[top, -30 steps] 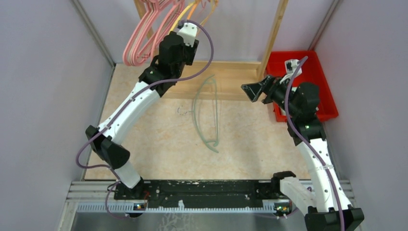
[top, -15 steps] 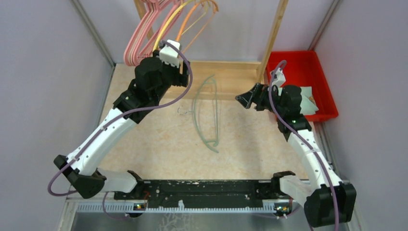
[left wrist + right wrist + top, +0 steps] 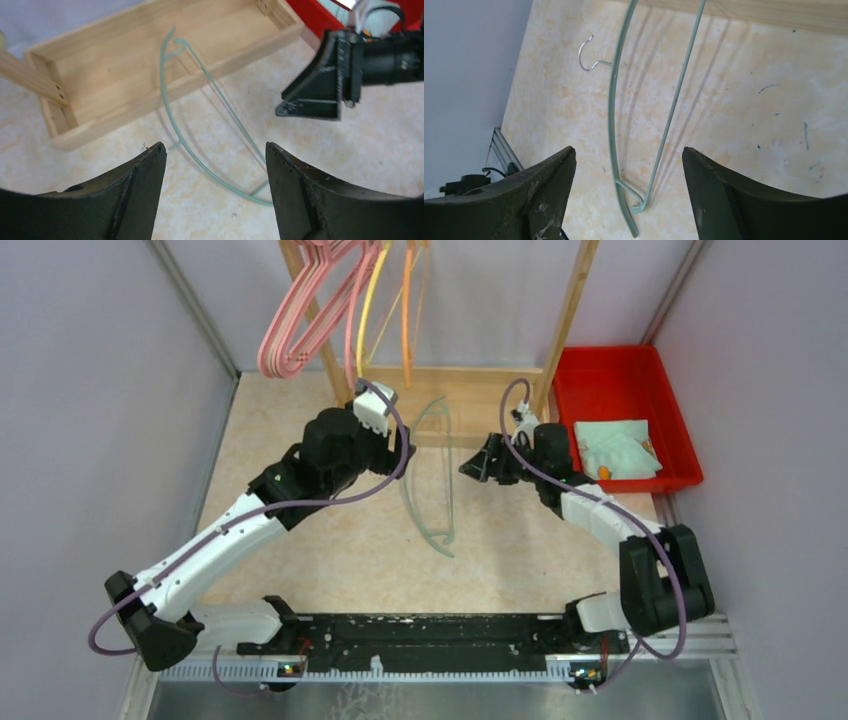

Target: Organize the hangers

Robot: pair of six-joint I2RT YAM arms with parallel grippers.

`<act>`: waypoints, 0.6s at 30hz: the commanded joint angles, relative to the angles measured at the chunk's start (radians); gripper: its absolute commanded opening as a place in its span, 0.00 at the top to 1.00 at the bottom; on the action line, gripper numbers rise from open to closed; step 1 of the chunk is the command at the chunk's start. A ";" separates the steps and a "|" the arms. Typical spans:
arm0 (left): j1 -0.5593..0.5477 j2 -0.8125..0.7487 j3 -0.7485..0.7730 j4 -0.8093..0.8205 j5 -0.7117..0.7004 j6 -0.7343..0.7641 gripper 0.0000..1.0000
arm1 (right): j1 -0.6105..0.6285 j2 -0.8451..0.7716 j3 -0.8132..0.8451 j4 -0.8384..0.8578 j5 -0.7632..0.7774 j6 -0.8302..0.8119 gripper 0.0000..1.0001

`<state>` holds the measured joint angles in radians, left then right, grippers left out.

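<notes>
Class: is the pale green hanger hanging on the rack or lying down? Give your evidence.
Lying down. The pale green hanger lies on the table, its far end over the wooden base.

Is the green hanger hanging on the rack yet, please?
No, the green hanger lies on the table, one end over the wooden base.

pale green hanger (image 3: 403, 475): thin and bow-shaped, one curved arm and one straight bar, lying flat on the table (image 3: 330, 540); its far end rests over the wooden rack base (image 3: 480, 400)
hook (image 3: 585, 55): small, grey metal, sticking out sideways from the middle of the curved arm
pink hangers (image 3: 300, 325): thick, several bunched, hanging at the left, swung outward
yellow hanger (image 3: 368, 310): hanging just beside the pink ones, nearly edge-on
orange hanger (image 3: 407, 320): hanging next to the yellow, edge-on
</notes>
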<state>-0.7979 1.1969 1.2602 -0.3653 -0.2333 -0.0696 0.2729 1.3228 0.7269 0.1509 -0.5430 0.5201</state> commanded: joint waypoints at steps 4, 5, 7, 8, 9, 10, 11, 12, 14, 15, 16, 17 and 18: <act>-0.068 -0.063 -0.163 0.051 0.013 -0.107 0.23 | 0.050 0.165 0.039 0.157 0.021 -0.016 0.32; -0.072 -0.065 -0.174 0.052 0.011 -0.113 0.23 | 0.062 0.171 0.046 0.146 0.029 -0.024 0.32; -0.082 -0.065 -0.188 0.051 0.001 -0.118 0.24 | 0.097 0.172 0.062 0.112 0.058 -0.055 0.32; -0.087 -0.065 -0.191 0.050 -0.009 -0.119 0.24 | 0.119 0.170 0.067 0.096 0.071 -0.071 0.32; -0.090 -0.066 -0.193 0.047 -0.023 -0.117 0.24 | 0.141 0.164 0.069 0.084 0.081 -0.081 0.32; -0.094 -0.067 -0.191 0.044 -0.039 -0.114 0.23 | 0.168 0.158 0.067 0.079 0.089 -0.089 0.33; -0.093 -0.068 -0.188 0.041 -0.053 -0.113 0.24 | 0.196 0.150 0.065 0.069 0.104 -0.099 0.33; -0.094 -0.069 -0.185 0.037 -0.063 -0.110 0.24 | 0.229 0.145 0.068 0.051 0.131 -0.113 0.33; -0.094 -0.068 -0.174 0.024 -0.075 -0.114 0.24 | 0.301 0.144 0.089 0.013 0.188 -0.150 0.33; -0.093 -0.067 -0.174 0.019 -0.081 -0.119 0.24 | 0.345 0.148 0.109 -0.002 0.214 -0.171 0.33; -0.093 -0.066 -0.177 0.019 -0.087 -0.123 0.24 | 0.371 0.161 0.125 -0.011 0.240 -0.182 0.33; -0.094 -0.067 -0.182 0.017 -0.094 -0.130 0.24 | 0.385 0.178 0.141 -0.012 0.258 -0.183 0.33; -0.094 -0.069 -0.189 0.016 -0.100 -0.137 0.24 | 0.390 0.199 0.152 -0.004 0.266 -0.180 0.33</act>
<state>-0.8886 1.1534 1.0706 -0.3595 -0.2890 -0.1734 0.6006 1.5066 0.7841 0.1429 -0.3771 0.4034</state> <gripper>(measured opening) 0.764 0.676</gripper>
